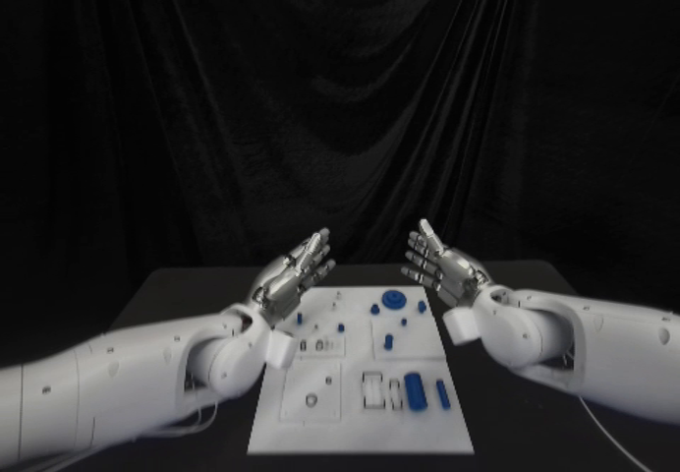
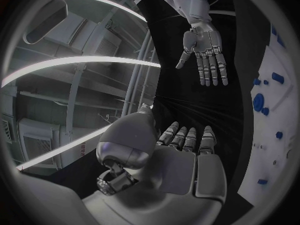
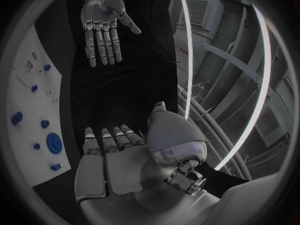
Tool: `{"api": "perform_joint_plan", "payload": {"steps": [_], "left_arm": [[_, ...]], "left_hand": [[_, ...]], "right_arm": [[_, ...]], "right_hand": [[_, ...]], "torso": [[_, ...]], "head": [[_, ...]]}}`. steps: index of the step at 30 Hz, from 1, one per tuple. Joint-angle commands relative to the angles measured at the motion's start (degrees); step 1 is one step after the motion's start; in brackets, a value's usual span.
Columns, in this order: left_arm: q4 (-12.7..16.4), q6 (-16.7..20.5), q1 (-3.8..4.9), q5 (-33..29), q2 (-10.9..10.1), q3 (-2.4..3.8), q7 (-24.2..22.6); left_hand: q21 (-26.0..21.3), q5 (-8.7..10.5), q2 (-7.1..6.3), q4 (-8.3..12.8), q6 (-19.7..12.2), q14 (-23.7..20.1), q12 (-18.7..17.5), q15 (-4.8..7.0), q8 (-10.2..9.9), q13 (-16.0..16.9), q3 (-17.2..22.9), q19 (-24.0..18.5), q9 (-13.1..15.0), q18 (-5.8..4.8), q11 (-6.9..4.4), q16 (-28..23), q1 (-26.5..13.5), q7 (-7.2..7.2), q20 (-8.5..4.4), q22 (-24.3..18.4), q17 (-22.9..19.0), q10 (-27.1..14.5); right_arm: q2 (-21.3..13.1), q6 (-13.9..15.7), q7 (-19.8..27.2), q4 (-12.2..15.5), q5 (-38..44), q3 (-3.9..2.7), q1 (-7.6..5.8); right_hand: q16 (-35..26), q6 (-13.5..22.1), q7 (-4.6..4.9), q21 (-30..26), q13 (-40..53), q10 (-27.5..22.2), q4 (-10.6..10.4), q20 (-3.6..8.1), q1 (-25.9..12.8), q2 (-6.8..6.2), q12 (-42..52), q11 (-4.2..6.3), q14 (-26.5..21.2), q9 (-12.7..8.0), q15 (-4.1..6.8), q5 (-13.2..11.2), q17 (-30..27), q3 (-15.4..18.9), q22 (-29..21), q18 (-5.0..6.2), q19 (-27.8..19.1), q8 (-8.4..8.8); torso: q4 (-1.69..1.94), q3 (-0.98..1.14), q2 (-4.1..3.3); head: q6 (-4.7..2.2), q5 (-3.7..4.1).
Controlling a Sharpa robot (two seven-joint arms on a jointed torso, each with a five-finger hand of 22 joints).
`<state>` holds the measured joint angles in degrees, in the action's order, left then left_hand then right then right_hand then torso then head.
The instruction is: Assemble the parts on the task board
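Note:
The white task board (image 1: 425, 433) lies in the middle of the black table, with several small blue parts on it, among them a round blue disc (image 1: 393, 297) at its far end and a blue cylinder (image 1: 414, 390) nearer me. My left hand (image 1: 292, 272) is raised above the board's far left corner, fingers straight and apart, holding nothing. My right hand (image 1: 441, 264) is raised above the far right corner, palm facing the left one, also empty. The right hand (image 2: 203, 52) appears spread in the left wrist view, the left hand (image 3: 103, 22) in the right wrist view.
The board (image 2: 284, 150) and its blue parts run along the rim of the left wrist view; the board (image 3: 31, 100) with the disc (image 3: 54, 143) shows in the right wrist view. Bare black table (image 1: 170, 295) surrounds the board, and a dark curtain hangs behind.

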<state>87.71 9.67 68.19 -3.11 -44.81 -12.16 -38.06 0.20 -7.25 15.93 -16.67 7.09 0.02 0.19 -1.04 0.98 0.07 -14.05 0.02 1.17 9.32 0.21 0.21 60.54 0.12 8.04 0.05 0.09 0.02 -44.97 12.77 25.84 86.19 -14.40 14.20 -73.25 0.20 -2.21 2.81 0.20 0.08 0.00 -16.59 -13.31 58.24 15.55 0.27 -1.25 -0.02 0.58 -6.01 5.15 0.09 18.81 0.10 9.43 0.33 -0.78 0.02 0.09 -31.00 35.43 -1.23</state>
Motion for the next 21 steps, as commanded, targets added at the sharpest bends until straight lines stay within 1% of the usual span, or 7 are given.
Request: {"api": "perform_joint_plan", "payload": {"steps": [1, 7, 9, 14, 17, 19, 21], "left_arm": [[-2.9, -8.7, 0.16, 3.0, -2.0, 0.01, -11.1], [-3.1, -8.6, 0.16, 4.2, -2.6, 0.01, -11.9], [-3.4, -8.5, 0.16, 4.9, -2.8, 0.01, -12.2], [-3.5, -7.8, 0.15, 6.3, -3.5, 0.01, -13.1], [-3.7, -7.0, 0.15, 7.8, -4.1, 0.01, -13.8], [-3.4, -6.3, 0.15, 8.5, -4.6, 0.01, -14.1], [-3.2, -5.8, 0.15, 8.8, -5.0, 0.01, -14.4]], "left_hand": [[-0.2, -0.41, 0.04, 0.0, 0.5, 0.0, -0.2, -0.53, 0.3, -0.1, -0.6, 0.0, 0.1, 1.01, -0.21, -0.2, 0.6, 0.08, 0.35, -0.1, -0.1, 0.0], [0.1, -0.61, 0.04, 0.0, 2.6, 0.0, 0.0, -1.82, 0.5, 0.1, -1.6, 0.3, 0.3, 1.06, 0.96, -0.2, 2.5, 0.16, 1.98, 0.2, -0.1, 0.5], [0.4, -1.2, 0.14, 0.0, 4.0, 0.0, 0.2, -2.62, 0.7, 0.4, -1.9, 0.7, 0.4, 1.09, 2.36, -0.2, 3.3, 0.37, 3.05, 0.5, -0.1, 1.5], [1.2, -2.85, 0.13, 0.0, 7.0, 0.1, 0.7, -3.78, 1.0, 0.9, -2.2, 1.6, 0.7, 1.12, 2.95, -0.1, 5.0, 1.09, 4.07, 0.9, 0.0, 3.6], [1.5, -3.55, 0.1, 0.0, 7.9, 0.5, 0.9, -3.87, 1.0, 1.2, -2.4, 2.0, 0.8, 1.13, 3.52, 0.1, 5.9, 0.88, 4.29, 1.1, 0.2, 4.9], [1.6, -3.72, 0.1, 0.0, 8.5, 0.6, 1.0, -3.77, 1.1, 1.4, -2.4, 2.2, 0.9, 1.14, 3.49, 0.2, 6.2, 0.94, 4.3, 1.2, 0.3, 5.4], [1.7, -3.92, 0.08, 0.0, 8.8, 0.7, 1.0, -3.63, 1.2, 1.4, -2.5, 2.3, 0.9, 1.15, 3.47, 0.2, 6.4, 0.98, 4.29, 1.2, 0.3, 5.6]], "right_arm": [[-2.8, -7.0, 0.8, -1.1, -0.5, -0.01, -0.04], [-4.3, -8.7, 0.3, -1.0, 0.7, -0.01, -0.18], [-4.7, -9.0, 0.2, -0.9, 0.9, -0.01, -0.29], [-5.4, -9.5, 0.0, -0.5, 1.8, -0.01, -0.71], [-5.8, -9.5, 0.2, -0.3, 3.7, -0.01, -1.19], [-6.1, -9.2, 0.3, -0.2, 5.1, -0.01, -1.66], [-6.2, -8.8, 0.3, -0.1, 5.9, -0.01, -2.12]], "right_hand": [[-0.2, -0.6, 0.72, 0.1, 0.1, 0.1, 0.0, -0.65, 1.3, 0.02, 0.1, -0.77, 0.0, 0.2, -0.43, 0.9, -0.1, 0.2, 0.2, 0.91, 0.0, -0.48], [-0.2, -1.3, 1.33, 1.0, 0.4, 0.3, 0.0, -2.5, 3.3, 0.02, 1.0, -2.26, 0.0, 0.3, -2.85, 3.0, -0.1, 0.0, 0.8, 0.97, 1.4, -0.82], [0.0, -3.1, 2.41, 1.5, 0.6, 0.5, 0.0, -2.93, 4.9, -0.15, 2.1, -2.97, 0.2, 0.6, -3.35, 4.6, 0.0, -0.2, 1.0, 0.95, 2.2, -1.65], [1.2, -6.0, 3.28, 2.9, 1.0, 1.1, 0.1, -3.4, 7.2, -0.55, 4.3, -4.02, 1.1, 1.1, -4.72, 5.9, 0.5, -0.3, 1.7, 0.75, 4.6, -3.23], [3.0, -7.9, 4.13, 5.0, 1.4, 1.7, 0.6, -3.7, 10.9, -1.11, 6.8, -4.95, 3.0, 1.4, -5.89, 8.5, 1.1, -0.9, 2.6, -0.16, 8.6, -4.72], [4.2, -9.0, 4.18, 6.1, 1.6, 2.2, 0.5, -3.68, 12.9, -1.58, 8.8, -5.59, 4.3, 1.6, -6.28, 9.4, 1.4, -1.1, 3.1, -1.16, 11.1, -5.54], [6.5, -10.9, 4.7, 8.8, 2.0, 3.2, 1.5, -3.6, 16.4, -2.45, 12.0, -6.83, 7.3, 1.9, -6.73, 11.6, 2.1, -1.7, 4.1, -2.45, 16.9, -6.83]], "torso": [[0.15, -0.07, -1.18], [0.23, 0.0, -1.46], [0.16, -0.03, -1.58], [0.48, -0.18, -1.75], [0.7, -0.21, -1.99], [1.02, -0.39, -2.46], [1.21, -0.46, -2.63]], "head": [[8.2, -0.52], [10.5, -0.99], [10.84, -1.14], [12.2, -1.1], [12.88, -0.91], [13.43, -0.74], [13.63, -0.66]]}}
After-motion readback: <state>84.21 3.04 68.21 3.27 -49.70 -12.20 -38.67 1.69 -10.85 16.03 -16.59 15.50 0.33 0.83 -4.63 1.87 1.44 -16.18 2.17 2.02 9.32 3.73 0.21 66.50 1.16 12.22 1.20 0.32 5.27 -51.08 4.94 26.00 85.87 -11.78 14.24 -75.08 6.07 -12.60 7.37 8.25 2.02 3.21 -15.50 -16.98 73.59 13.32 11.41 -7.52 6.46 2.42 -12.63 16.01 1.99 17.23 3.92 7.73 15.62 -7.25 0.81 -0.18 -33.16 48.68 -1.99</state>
